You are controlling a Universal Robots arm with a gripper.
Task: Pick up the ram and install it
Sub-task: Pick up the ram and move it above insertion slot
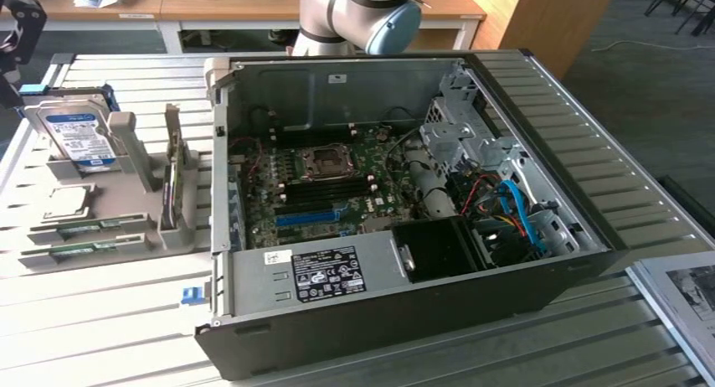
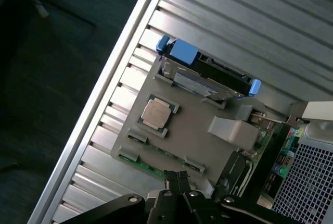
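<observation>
Ram (image 2: 152, 162) is a long, thin green board strip. It's seen mostly edge-on, so chips and label can't be made out. It sits in the outermost slot of the grey fixture (image 2: 192, 135), with grey clips at both ends, on the side farthest from the hard drive (image 2: 208, 75). In the exterior view it's the green strip at the fixture's near edge (image 1: 69, 255), with a second green stick (image 1: 84, 228) parallel just behind it and the CPU (image 1: 67, 201) lying flat behind that. The fixture sits on the slatted bench (image 1: 112, 320) on the exterior view's left, beside the open PC case (image 1: 369, 328). The ram is not in the case, and the motherboard (image 1: 324, 186) is well apart from it. Tool (image 2: 177, 178) is clenched, fingers pressed together with nothing between them. In the wrist view the fingertips are near the ram's mid-length, just off the fixture's outer edge. They don't touch the board; they're high above it, with a large gap. The ram is seated in its slot, not lifted.
</observation>
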